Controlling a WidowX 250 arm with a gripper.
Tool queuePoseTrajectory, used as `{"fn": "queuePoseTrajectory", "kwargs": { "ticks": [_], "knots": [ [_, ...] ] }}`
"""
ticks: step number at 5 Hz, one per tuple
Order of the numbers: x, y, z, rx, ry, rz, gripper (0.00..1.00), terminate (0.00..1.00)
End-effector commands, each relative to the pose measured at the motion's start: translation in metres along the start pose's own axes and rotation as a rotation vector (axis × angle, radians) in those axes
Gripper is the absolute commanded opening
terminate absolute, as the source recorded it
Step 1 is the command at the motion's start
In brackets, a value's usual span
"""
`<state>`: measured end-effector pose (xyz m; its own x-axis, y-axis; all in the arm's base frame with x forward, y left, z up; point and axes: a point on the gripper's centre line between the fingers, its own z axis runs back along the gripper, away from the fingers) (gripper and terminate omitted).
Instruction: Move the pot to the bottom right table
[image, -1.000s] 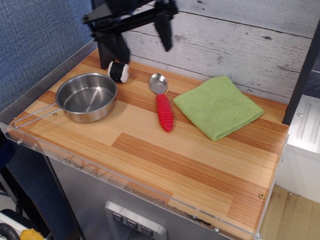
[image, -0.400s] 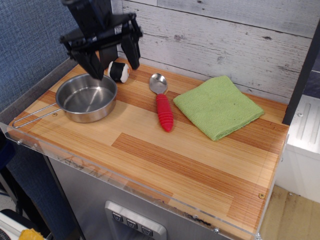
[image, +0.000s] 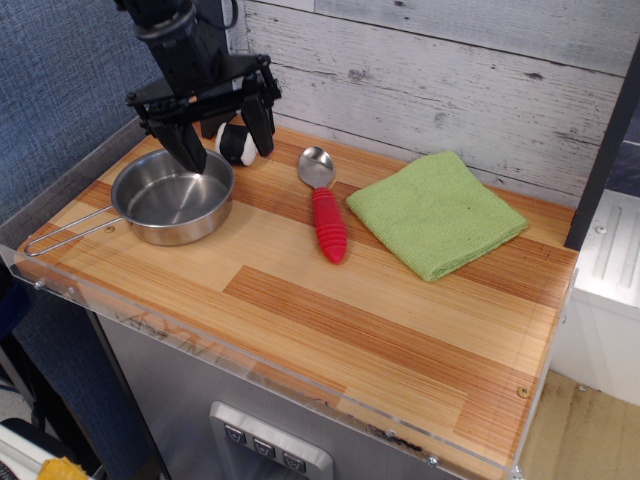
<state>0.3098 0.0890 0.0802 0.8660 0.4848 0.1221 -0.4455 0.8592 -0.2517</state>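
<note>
Gripper (image: 221, 135) spread wide, empty, straddling the far rim of the pot (image: 175, 194): one finger (image: 188, 150) hanging just above the bowl near the back wall, the other outside and behind, close by the small black-and-white ball (image: 238, 143). No contact with the metal to be made out yet (too tight an angle to be certain).

Pot directly below and slightly forward of the gripper, at the far left of the table (image: 330, 330), wire handle trailing away to the front left toward the acrylic edge.

Likely trouble, judged from this stance:
- Thin, shiny rim pinched off-centre, so a slip or a tilt once lifted, with the long handle dragging the low side down.
- Outer finger landing on the ball instead of clearing it, nudging it off or blocking the close.
- Descent too deep, inner finger jamming against the pot floor and shoving the pot sideways.
- On the carry to the near right, path crossing over the red-handled spoon (image: 325, 208) to the gripper's right and perhaps the green cloth (image: 436, 213) beyond it; a low sweep could knock either.
</note>
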Motion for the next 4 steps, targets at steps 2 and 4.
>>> {"fn": "queuePoseTrajectory", "kwargs": {
  "ticks": [2, 4],
  "knots": [
    [0.016, 0.003, -0.02, 0.125, -0.06, -0.12, 1.0, 0.0],
    [0.027, 0.016, -0.031, 0.196, -0.079, -0.12, 1.0, 0.0]
  ]
}}
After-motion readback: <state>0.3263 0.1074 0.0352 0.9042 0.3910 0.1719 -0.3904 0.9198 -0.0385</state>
